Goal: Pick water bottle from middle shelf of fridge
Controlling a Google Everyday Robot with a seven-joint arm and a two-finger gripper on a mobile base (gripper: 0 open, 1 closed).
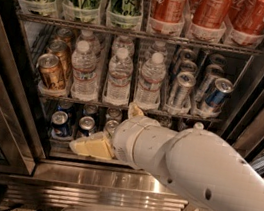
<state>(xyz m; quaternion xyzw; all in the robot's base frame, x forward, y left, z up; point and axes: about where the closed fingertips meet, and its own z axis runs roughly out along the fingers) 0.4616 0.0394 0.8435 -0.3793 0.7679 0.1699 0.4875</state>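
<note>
Standing by the open fridge [0, 104], I start at the left end of the middle shelf [191, 117], where a lane of gold cans [52, 70] sits. Next to them come three lanes of bottles, all upright with their white caps on top. The water bottle [120, 75] I would go for is the front one in the centre lane, standing just behind the shelf's front rail with its long axis vertical.

The end effector [92, 146] hangs below that rail, level with the dark cans [61, 123] on the lower shelf, and it points leftwards across the fridge rather than into it. So the bottle lies above it and further back (the whole coming move hinges on that). I judge it needs to rise and turn inward before it can meet the bottle side-on. The end effector is open.

Further right, slim silver-blue cans [217, 95] fill the last lanes, and the white arm [201, 170] stretches in from the lower right.
</note>
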